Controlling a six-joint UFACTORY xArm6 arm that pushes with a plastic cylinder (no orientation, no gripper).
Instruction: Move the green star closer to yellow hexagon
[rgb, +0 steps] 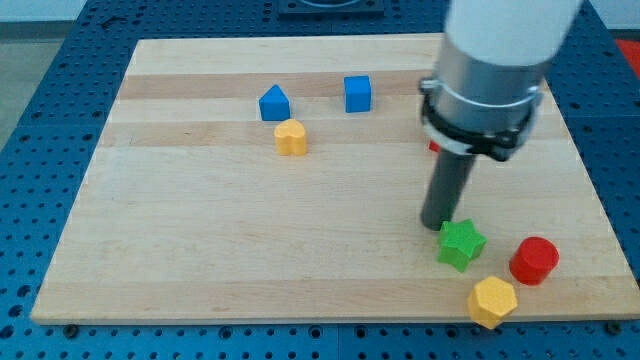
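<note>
The green star (460, 244) lies on the wooden board at the view's lower right. A yellow hexagon (492, 301) sits just below and right of it, near the board's bottom edge. A yellow heart (291, 138) lies up left of the middle. My tip (436, 224) stands on the board right at the green star's upper left side, touching or nearly touching it. The white and grey arm body above hides part of the board.
A red cylinder (534, 261) sits right of the green star. A blue house-shaped block (274, 103) and a blue cube (357, 93) lie near the view's top. A small red piece (433, 146) peeks out behind the arm. The board's bottom edge (300, 318) is close to the hexagon.
</note>
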